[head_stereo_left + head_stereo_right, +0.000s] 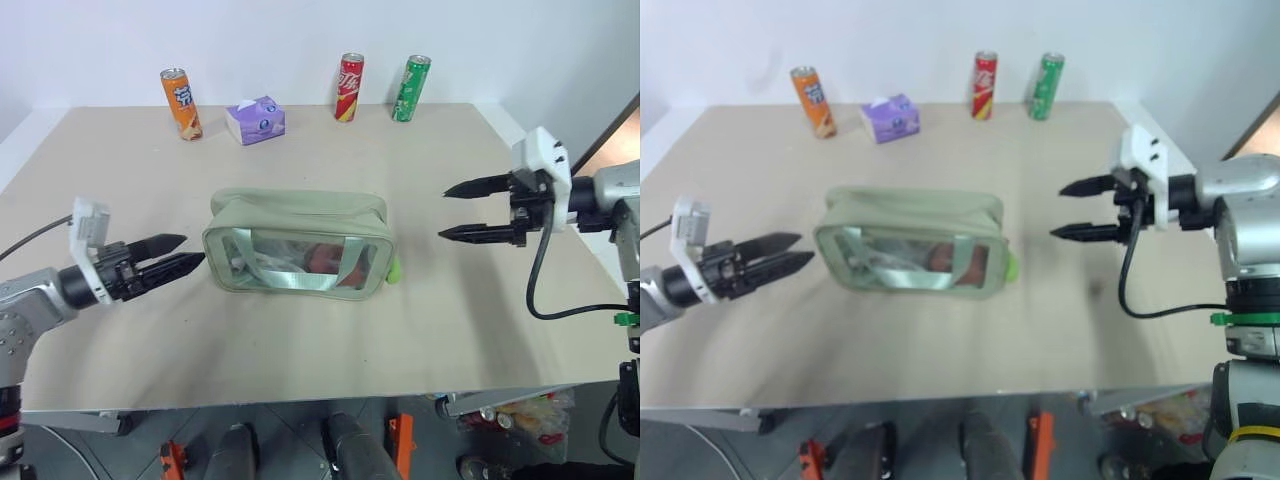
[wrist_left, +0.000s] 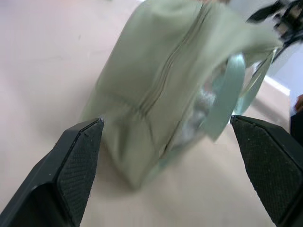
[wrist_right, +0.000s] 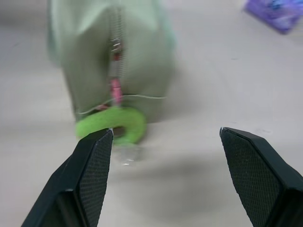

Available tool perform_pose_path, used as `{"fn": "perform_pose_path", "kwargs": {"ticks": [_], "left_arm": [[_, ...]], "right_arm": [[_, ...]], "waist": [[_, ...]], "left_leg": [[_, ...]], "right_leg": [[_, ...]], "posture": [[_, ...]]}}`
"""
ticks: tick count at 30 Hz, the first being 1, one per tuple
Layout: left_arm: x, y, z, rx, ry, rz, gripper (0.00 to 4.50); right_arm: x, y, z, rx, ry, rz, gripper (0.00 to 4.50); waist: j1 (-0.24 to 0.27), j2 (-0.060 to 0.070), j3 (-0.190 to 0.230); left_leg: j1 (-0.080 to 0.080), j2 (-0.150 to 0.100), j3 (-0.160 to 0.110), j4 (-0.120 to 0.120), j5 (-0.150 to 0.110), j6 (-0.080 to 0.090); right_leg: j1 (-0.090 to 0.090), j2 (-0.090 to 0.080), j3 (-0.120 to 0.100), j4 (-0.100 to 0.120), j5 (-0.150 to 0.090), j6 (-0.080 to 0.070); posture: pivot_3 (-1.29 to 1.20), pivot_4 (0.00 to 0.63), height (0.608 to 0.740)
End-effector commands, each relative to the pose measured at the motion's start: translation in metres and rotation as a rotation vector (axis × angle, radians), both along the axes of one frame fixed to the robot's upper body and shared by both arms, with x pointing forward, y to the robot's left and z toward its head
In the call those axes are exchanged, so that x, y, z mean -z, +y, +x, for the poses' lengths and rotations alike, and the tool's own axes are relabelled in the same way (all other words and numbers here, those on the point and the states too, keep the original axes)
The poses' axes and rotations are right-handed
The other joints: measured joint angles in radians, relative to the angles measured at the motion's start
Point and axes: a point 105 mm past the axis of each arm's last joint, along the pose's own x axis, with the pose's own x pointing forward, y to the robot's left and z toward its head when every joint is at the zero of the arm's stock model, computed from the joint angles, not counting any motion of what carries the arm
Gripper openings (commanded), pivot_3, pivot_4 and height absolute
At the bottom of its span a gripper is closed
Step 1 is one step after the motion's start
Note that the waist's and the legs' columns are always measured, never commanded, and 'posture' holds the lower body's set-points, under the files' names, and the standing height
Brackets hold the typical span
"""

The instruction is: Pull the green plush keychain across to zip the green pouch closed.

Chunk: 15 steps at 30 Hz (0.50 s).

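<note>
Now zipped green pouch [image 1: 297,243] between two open, empty hands.

Grey arms, white wrist brackets, black-fingered right tool [image 1: 447,211], black cables.

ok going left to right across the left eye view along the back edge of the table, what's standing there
orange can → purple tissue pack → red can → green can
</note>
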Motion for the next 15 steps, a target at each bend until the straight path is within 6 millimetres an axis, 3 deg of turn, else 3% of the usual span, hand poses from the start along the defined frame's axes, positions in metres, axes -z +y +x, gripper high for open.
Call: {"fn": "perform_pose_path", "kwargs": {"ticks": [1,6,10,15], "left_arm": [[-0.008,0.03,-0.008,-0.097,-0.057,0.099,4.48],[-0.014,0.061,-0.008,-0.254,-0.103,0.078,4.48],[-0.02,0.06,-0.006,-0.281,-0.124,0.005,4.48],[-0.013,0.052,-0.001,-0.275,-0.101,-0.016,4.48]], "right_arm": [[-0.017,-0.014,-0.004,0.039,-0.05,0.041,3.73],[-0.003,-0.023,-0.011,0.098,0.003,0.117,3.73],[0.011,-0.023,-0.018,0.125,0.045,0.172,3.73],[0.035,-0.011,-0.022,0.149,0.104,0.219,3.73]], "waist": [[-0.001,0.0,0.0],[0.002,0.0,0.0],[0.005,0.0,0.0],[0.004,0.0,0.0]], "left_leg": [[0.0,0.0,0.0,-0.001,0.0,0.0],[0.0,0.0,-0.001,-0.001,0.0,0.0],[0.0,0.0,0.001,0.0,0.0,0.0],[0.0,0.001,0.0,0.0,0.0,0.0]], "right_leg": [[0.0,0.0,0.0,0.0,0.0,-0.001],[0.0,0.0,-0.001,0.0,-0.001,-0.001],[0.0,-0.001,0.0,0.0,-0.001,-0.001],[0.0,0.0,0.0,0.0,0.0,0.0]], "posture": [[0.0,0.15,0.74],[0.0,0.15,0.74],[0.0,0.15,0.74],[0.0,0.15,0.74]]}}
